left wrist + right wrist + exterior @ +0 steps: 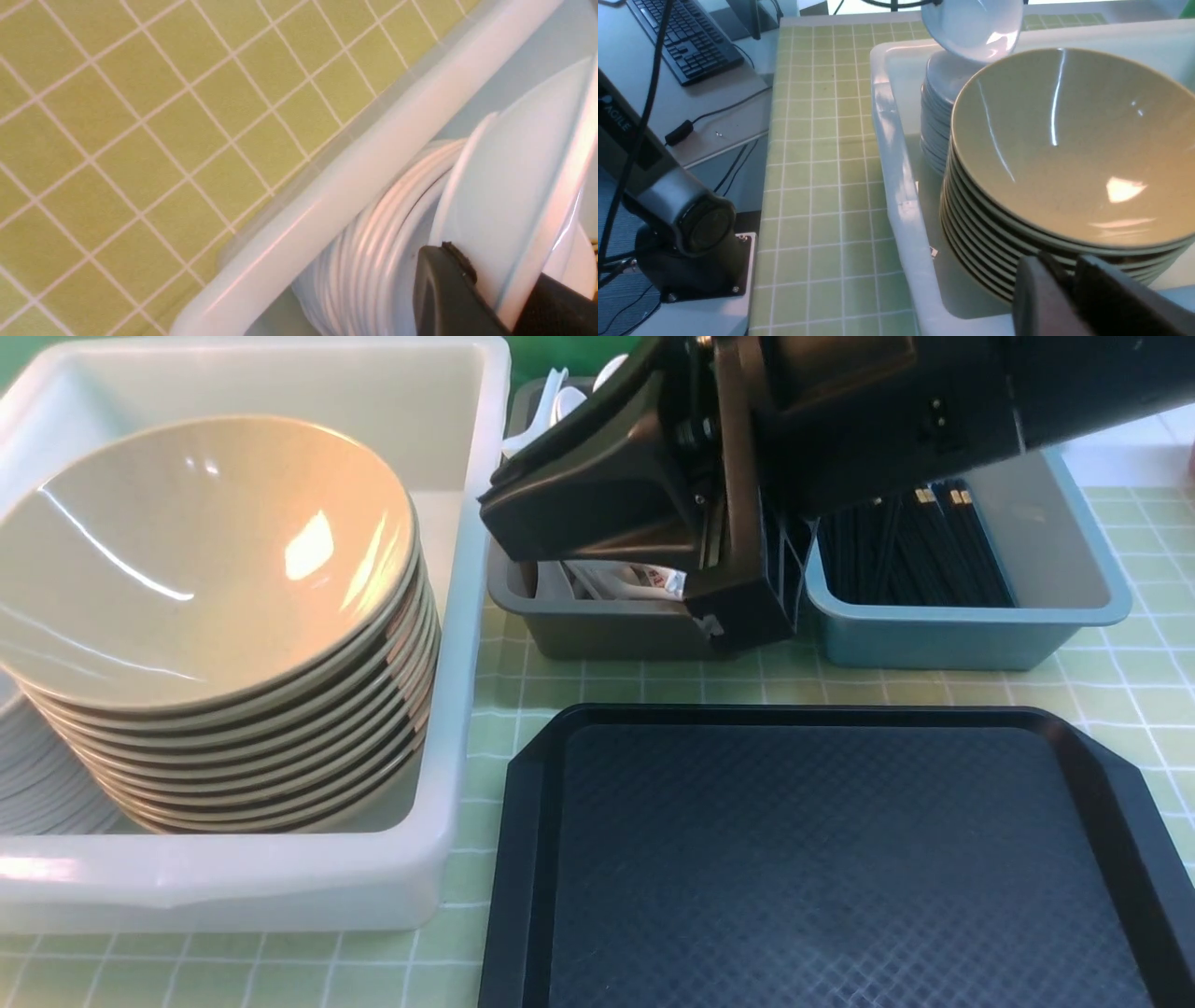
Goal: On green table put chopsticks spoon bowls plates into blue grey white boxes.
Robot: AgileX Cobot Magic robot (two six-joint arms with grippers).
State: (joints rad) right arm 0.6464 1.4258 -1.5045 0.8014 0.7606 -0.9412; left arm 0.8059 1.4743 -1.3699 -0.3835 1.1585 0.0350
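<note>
Dark fingers of the left gripper (490, 280) are seen closest in the left wrist view, pressed onto the rim of a small glossy white round plate (514, 177), which is pinched between them. That plate is held on edge, steeply tilted, not flat. Being nearly as wide as it is long, it has no real long axis; what matters is its tilt.

Just beyond its lower edge the stack of matching white plates (373, 261) is found, seated inside the large translucent white plastic box (355, 172). The stack is close against that box's rolled rim, with the pale green gridded table (140, 140) outside it. The coming move is judged to be a levelling and lowering onto that stack, and the left arm is clearly the nearer one.

The right gripper (1071, 280) is shown with its fingers close together and nothing seen between them. It is pointed at the stack of wide tan bowls with tan-grey outsides (205, 569) in the same box.

Further out, the dark grey plastic box (597, 635) of white spoons (560, 401) is seen. Beside it stands the blue-teal plastic box (971, 635) of black chopsticks (915, 560). The flat black textured tray (840, 859) lies in front of them.
</note>
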